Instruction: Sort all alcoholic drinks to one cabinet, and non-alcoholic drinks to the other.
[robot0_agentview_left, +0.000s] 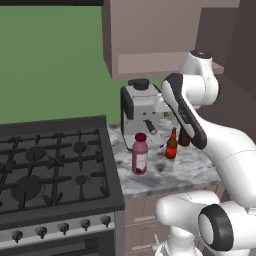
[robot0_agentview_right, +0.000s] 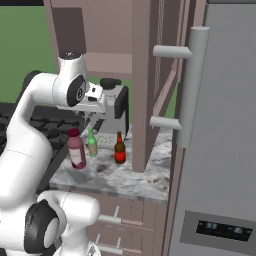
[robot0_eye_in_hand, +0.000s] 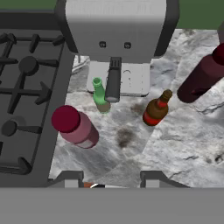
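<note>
Beyond the fingertips (robot0_eye_in_hand: 69, 178): green bottle (robot0_eye_in_hand: 100, 96), amber bottle (robot0_eye_in_hand: 156, 109); apart.

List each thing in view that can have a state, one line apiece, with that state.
pink bottle: upright on the counter, capped, not held
green bottle: upright by the coffee machine's base, not held
amber bottle: upright on the counter, not held
maroon bottle: upright, standing apart to one side
coffee machine: on the counter, portafilter in place
gripper: above the counter, nothing between its fingers

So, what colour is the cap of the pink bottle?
Dark red; the pink bottle shows its cap best in the hand view.
</note>
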